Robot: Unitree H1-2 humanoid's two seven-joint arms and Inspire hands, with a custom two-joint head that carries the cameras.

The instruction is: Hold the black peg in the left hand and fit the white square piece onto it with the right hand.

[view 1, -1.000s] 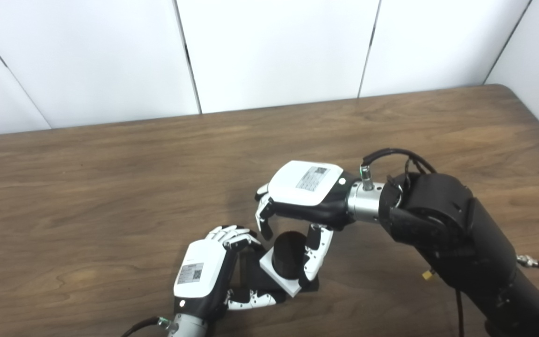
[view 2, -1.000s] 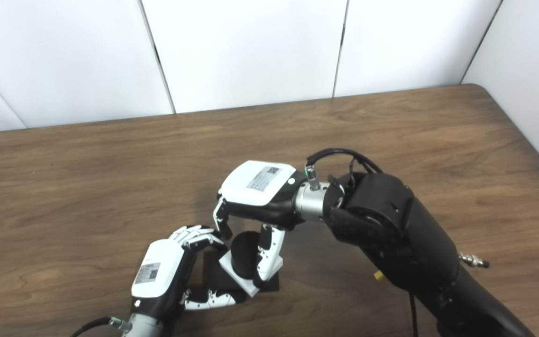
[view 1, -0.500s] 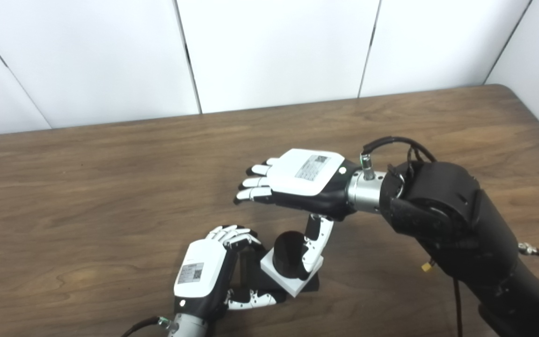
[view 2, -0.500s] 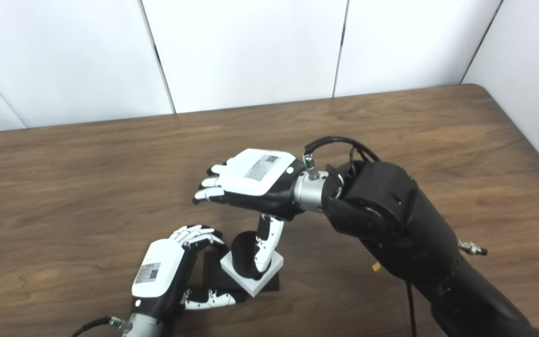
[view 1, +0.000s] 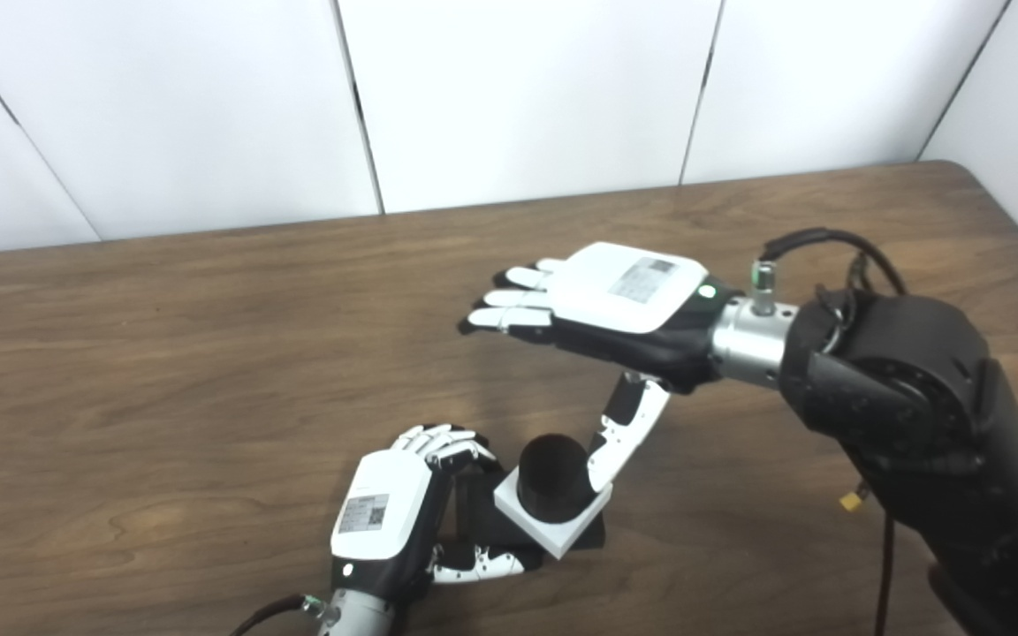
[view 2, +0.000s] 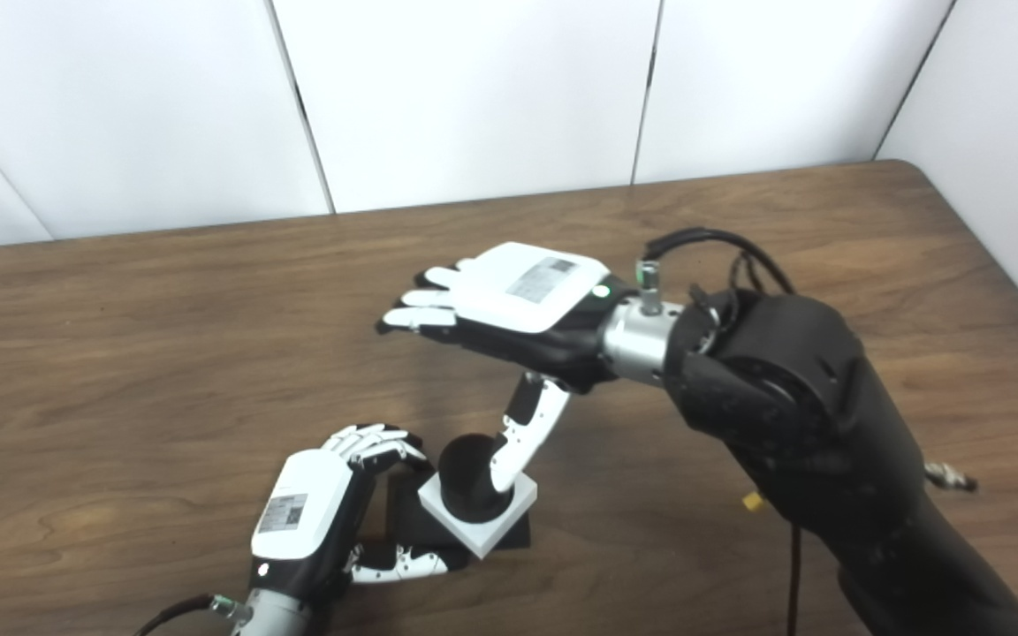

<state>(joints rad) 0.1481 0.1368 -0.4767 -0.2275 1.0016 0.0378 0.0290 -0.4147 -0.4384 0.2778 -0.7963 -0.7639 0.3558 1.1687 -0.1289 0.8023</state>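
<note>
Fingers of right hand (view 1: 597,300) spread apart, left hand (view 1: 390,521) clamped on black base block, black peg (view 1: 553,477) standing upright, white square piece (view 1: 555,521) seated around it

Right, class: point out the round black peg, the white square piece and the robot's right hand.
Round black peg (view 1: 551,461), left eye view, its flat top.
White square piece (view 1: 559,535), left eye view, its near corner.
Right hand (view 2: 527,287), right eye view, its white back plate.
</note>
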